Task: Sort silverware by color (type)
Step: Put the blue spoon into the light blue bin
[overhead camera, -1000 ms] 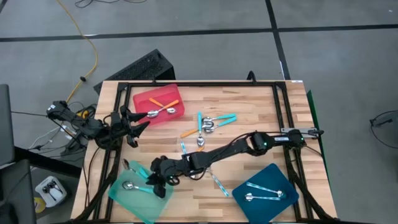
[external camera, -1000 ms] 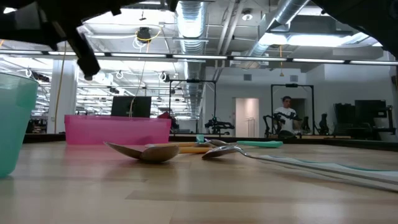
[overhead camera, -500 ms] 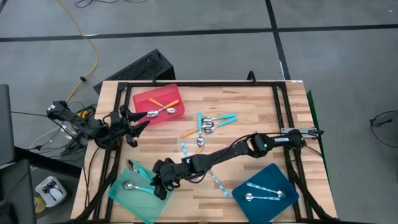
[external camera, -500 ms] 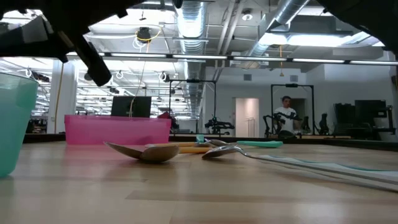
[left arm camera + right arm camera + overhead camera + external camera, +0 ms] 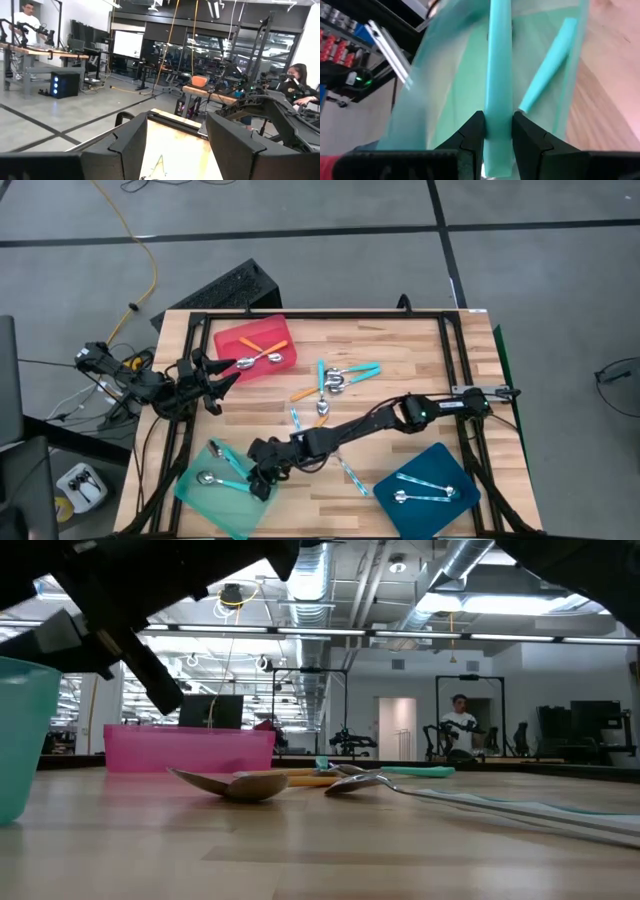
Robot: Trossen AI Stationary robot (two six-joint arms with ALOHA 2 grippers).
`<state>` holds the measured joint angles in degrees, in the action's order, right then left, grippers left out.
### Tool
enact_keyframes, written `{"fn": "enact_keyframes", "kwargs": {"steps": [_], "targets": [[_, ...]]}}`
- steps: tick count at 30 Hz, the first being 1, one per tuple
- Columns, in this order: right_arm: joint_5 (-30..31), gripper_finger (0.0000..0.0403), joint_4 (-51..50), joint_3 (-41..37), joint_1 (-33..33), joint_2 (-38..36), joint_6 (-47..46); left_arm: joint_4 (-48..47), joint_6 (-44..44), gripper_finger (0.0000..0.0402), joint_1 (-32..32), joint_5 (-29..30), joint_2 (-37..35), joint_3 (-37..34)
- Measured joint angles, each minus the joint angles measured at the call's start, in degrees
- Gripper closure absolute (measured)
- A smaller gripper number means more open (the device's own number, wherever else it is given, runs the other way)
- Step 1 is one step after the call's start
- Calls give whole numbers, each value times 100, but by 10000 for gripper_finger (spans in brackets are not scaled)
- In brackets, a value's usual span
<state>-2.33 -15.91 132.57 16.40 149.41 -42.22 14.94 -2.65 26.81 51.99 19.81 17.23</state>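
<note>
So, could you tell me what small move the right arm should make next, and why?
Probably lower a little and open. The right gripper is shut on a turquoise-handled spoon above the mint-green tray, where another turquoise spoon already lies. Releasing there would match the colours. The left gripper waits, open, near the red tray.

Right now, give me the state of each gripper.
Left gripper: open, empty, parked at the table's left edge.
Right gripper: shut on a turquoise-handled spoon, over the mint-green tray.
</note>
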Motion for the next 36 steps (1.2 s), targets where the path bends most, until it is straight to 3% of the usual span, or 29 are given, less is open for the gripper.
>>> {"fn": "enact_keyframes", "kwargs": {"steps": [24, 31, 36], "targets": [[-232, 300, 32, 0, -2, 1, 367, -3, 11, 212, 0, 13, 0, 0], [-252, 300, 238, 0, -8, 1, 1044, -4, 11, 212, 0, 13, 0, 0], [-674, 300, 289, 0, -55, 1, 1214, -4, 9, 212, 0, 11, 0, 0]]}}
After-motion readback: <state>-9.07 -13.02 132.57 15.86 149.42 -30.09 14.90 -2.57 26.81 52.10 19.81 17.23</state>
